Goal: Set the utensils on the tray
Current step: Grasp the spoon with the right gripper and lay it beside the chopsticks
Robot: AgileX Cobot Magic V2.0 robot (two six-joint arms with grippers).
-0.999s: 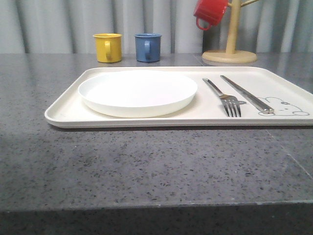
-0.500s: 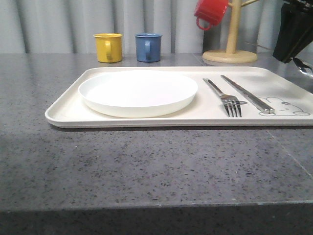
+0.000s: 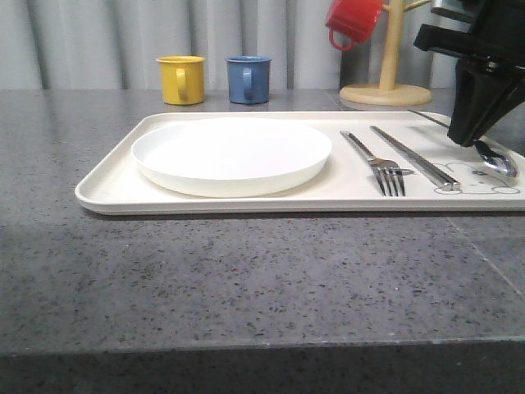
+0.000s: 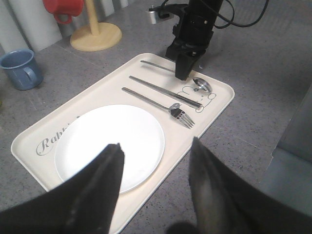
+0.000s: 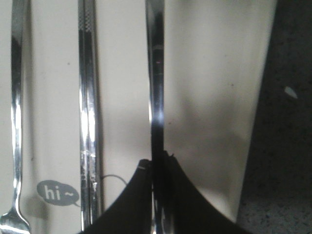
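Note:
The cream tray (image 3: pixel 107 193) lies across the grey table with the round white plate (image 3: pixel 231 154) on its left half. Right of the plate lie the fork (image 3: pixel 373 160) and the pair of chopsticks (image 3: pixel 414 158), side by side. My right gripper (image 3: pixel 467 135) is shut on the handle of the spoon (image 3: pixel 497 160), whose bowl is down at the tray's right end over the rabbit drawing. The wrist view shows the spoon handle (image 5: pixel 156 73) running out from the shut right gripper (image 5: pixel 155 165), parallel to the chopsticks (image 5: pixel 87 97). My left gripper (image 4: pixel 155 151) is open and empty above the tray's near edge (image 4: pixel 146 207).
A yellow mug (image 3: pixel 181 80) and a blue mug (image 3: pixel 248 79) stand behind the tray. At the back right a wooden mug tree (image 3: pixel 387 82) carries a red mug (image 3: pixel 354 20), close behind my right arm. Bare grey tabletop (image 3: pixel 246 279) stretches in front of the tray.
My right arm has come in from the right with the spoon and lowered it over the tray's right end. Plate, fork and chopsticks have not moved.

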